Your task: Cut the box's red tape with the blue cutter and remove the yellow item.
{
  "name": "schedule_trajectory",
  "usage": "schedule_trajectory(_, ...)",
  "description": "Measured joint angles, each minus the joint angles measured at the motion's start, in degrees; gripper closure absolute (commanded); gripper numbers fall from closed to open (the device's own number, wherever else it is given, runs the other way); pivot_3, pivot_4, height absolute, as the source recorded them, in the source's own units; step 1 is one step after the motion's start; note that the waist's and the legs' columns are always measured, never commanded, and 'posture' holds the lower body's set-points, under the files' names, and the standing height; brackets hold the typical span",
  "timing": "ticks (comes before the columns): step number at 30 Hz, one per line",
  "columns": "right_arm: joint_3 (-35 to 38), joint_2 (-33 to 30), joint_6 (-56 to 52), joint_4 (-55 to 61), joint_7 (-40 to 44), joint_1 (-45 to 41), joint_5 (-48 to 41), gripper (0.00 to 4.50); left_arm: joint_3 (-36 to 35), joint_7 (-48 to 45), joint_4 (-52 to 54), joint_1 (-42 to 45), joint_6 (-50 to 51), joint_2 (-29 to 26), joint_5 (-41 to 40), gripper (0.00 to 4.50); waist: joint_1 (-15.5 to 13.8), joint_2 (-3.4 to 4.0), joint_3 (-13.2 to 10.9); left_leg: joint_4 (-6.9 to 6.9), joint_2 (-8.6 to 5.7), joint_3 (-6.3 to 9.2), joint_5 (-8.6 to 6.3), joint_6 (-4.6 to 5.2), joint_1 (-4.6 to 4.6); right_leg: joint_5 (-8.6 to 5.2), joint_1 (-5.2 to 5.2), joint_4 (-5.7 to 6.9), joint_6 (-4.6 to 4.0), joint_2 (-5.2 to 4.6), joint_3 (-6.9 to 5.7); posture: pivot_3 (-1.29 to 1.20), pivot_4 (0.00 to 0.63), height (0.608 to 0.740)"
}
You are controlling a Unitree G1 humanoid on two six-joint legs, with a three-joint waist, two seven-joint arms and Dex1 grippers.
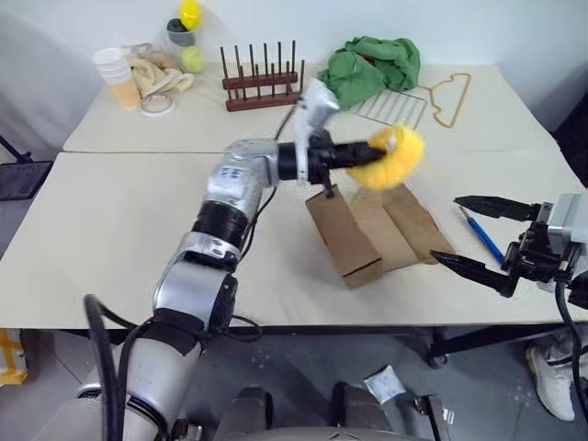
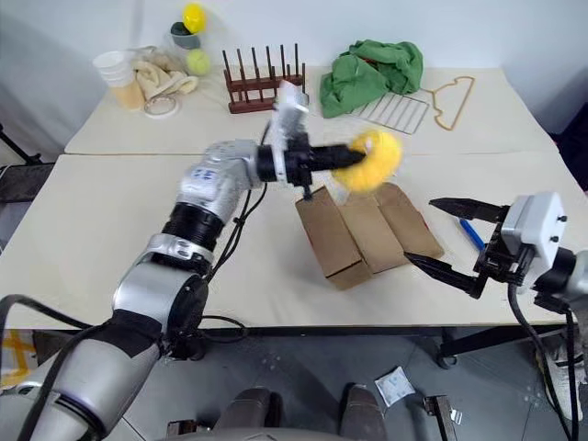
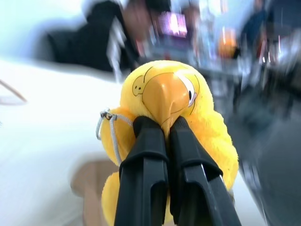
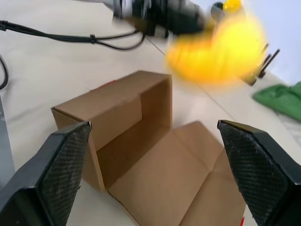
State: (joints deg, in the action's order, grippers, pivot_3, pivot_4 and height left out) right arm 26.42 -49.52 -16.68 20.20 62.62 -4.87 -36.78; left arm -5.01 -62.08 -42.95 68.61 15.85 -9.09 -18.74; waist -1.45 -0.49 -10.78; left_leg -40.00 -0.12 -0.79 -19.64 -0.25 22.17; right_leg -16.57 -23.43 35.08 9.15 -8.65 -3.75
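I have the left gripper (image 1: 367, 154) pinched tight on the yellow item (image 1: 395, 158), a plush toy, held in the air just above the far end of the box (image 1: 372, 234). The box lies open on the near table, flaps spread flat. My right gripper (image 1: 478, 234) hovers right of the box, fingers spread wide and empty. The blue cutter (image 1: 481, 234) lies on the table between those fingers.

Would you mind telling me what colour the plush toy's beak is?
Orange, on the yellow item; the left wrist view shows it best.
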Motion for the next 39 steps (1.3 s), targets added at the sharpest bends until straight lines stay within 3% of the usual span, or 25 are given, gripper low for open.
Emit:
schedule_trajectory(8, -6.4, 4.1, 2.6, 0.2, -0.9, -4.0, 0.5, 0.00, -10.3, 4.1, 19.1, -21.7, 0.4, -14.8, -4.6, 4.48, 1.2, 0.00, 0.0, -0.01, 0.04, 0.14, -0.01, -0.06, -0.01, 0.00, -0.01, 0.05, 0.00, -0.01, -0.05, 0.00, 0.150, 0.740)
schedule_trajectory(12, -9.0, 6.1, 2.9, 1.0, -1.6, -5.8, 0.3, 0.00, -15.1, 7.6, 25.7, -30.4, 1.7, -21.1, -5.6, 4.48, 0.5, 0.00, 0.0, -0.08, 0.02, 0.22, -0.01, -0.06, -0.01, 0.00, 0.07, 0.04, 0.00, -0.03, -0.10, 0.00, 0.150, 0.740)
schedule_trajectory(15, -12.3, 9.2, 3.2, 1.7, -1.4, -7.3, -0.3, 0.00, -18.2, 7.4, 29.8, -43.5, 0.2, -27.8, -5.0, 4.48, 1.1, -0.03, 0.0, 0.05, 0.06, 0.17, -0.05, -0.13, -0.15, 0.00, 0.06, 0.09, -0.01, -0.02, -0.09, 0.00, 0.150, 0.740)
schedule_trajectory(18, -15.4, 11.6, 3.4, 1.4, -0.4, -7.6, -0.4, 0.00, -19.9, 8.9, 29.6, -54.0, -1.4, -29.6, -2.8, 4.48, 1.4, -0.04, 0.0, 0.04, 0.10, 0.16, -0.06, -0.15, -0.11, -0.01, 0.05, 0.04, -0.03, 0.01, -0.13, 0.00, 0.150, 0.740)
schedule_trajectory(21, -17.6, 12.0, 3.5, 0.7, 0.6, -10.0, -0.4, 0.00, -19.9, 10.9, 30.8, -55.6, -1.1, -29.7, -3.0, 4.48, -0.1, -0.10, 0.1, -0.15, 0.08, 0.25, -0.06, -0.13, -0.07, 0.03, 0.18, 0.01, -0.07, -0.01, -0.17, 0.00, 0.150, 0.740)
schedule_trajectory(22, -17.8, 12.0, 3.6, 0.5, 0.8, -10.7, -0.4, 0.00, -19.9, 11.6, 31.2, -55.5, -0.8, -29.7, -3.1, 3.99, -0.3, -0.10, 0.1, -0.15, 0.05, 0.25, -0.06, -0.11, -0.08, 0.03, 0.21, -0.01, -0.07, -0.04, -0.16, 0.00, 0.150, 0.740)
schedule_trajectory(29, -19.3, 12.0, 3.9, -2.7, 1.9, -12.8, -0.1, 0.00, -19.2, 13.3, 36.5, -53.2, 6.8, -28.8, -9.4, 2.09, 0.3, -0.13, 0.1, -0.03, 0.07, 0.19, -0.08, -0.13, -0.09, 0.03, 0.02, 0.17, -0.07, -0.02, -0.16, 0.00, 0.150, 0.740)
schedule_trajectory(33, -19.3, 11.9, 3.9, -3.4, 2.7, -13.0, -0.1, 0.00, -20.6, 13.0, 38.1, -52.4, 7.9, -31.3, -11.3, 0.97, 0.8, -0.13, 0.1, 0.02, 0.10, 0.15, -0.08, -0.13, -0.11, 0.03, 0.00, 0.17, -0.08, 0.00, -0.17, 0.00, 0.150, 0.740)
schedule_trajectory(36, -19.2, 11.5, 4.0, -4.2, 3.2, -13.3, 0.0, 0.00, -24.6, 10.6, 37.0, -54.2, 7.5, -34.8, -12.9, 0.97, 1.6, -0.13, 0.1, 0.08, 0.12, 0.13, -0.08, -0.14, -0.11, 0.02, -0.04, 0.16, -0.09, 0.01, -0.16, 0.00, 0.150, 0.740)
schedule_trajectory(39, -18.8, 10.7, 4.2, -5.2, 3.9, -13.3, 0.2, 0.00, -27.9, 7.4, 35.4, -60.0, 6.4, -38.5, -12.6, 0.43, 1.9, -0.12, 0.1, 0.32, 0.13, -0.08, -0.09, -0.15, -0.33, 0.02, -0.02, 0.13, -0.09, -0.02, -0.16, 0.00, 0.150, 0.740)
